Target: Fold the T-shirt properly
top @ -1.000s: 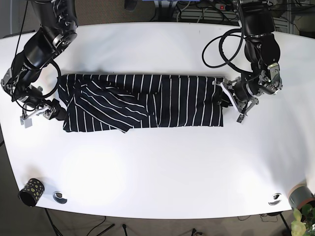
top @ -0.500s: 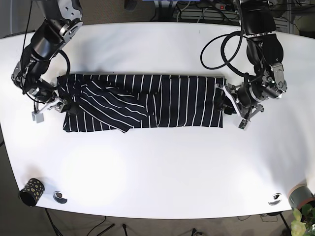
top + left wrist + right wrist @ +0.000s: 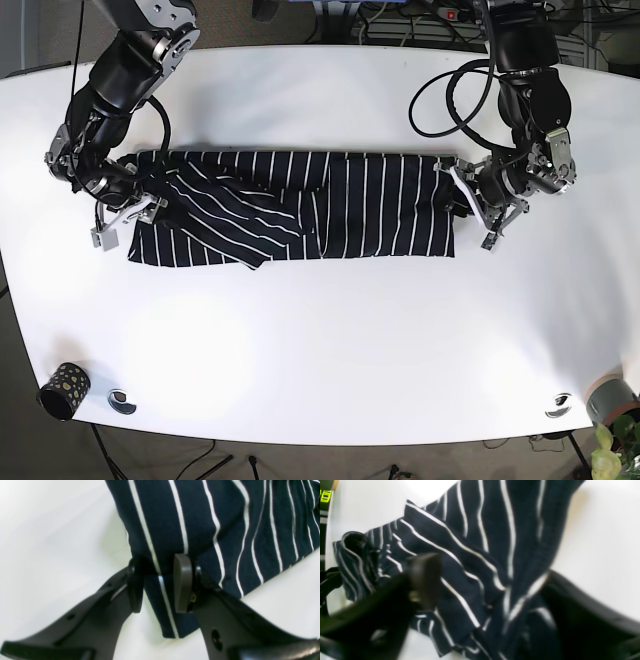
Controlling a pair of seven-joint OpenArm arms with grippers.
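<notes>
Right gripper (image 3: 128, 212) moved in | T-shirt (image 3: 300, 205) apparently pinched | left gripper (image 3: 158, 585) straddles hem

My two arms are black with silvery-grey joint housings, and black cables loop loosely beside my left arm (image 3: 530, 90). My left gripper (image 3: 158, 585) has matte black curved fingers with small round holes; one pad (image 3: 182, 582) is grey-brown. My right gripper (image 3: 480, 600) looks dark and blurred.
</notes>
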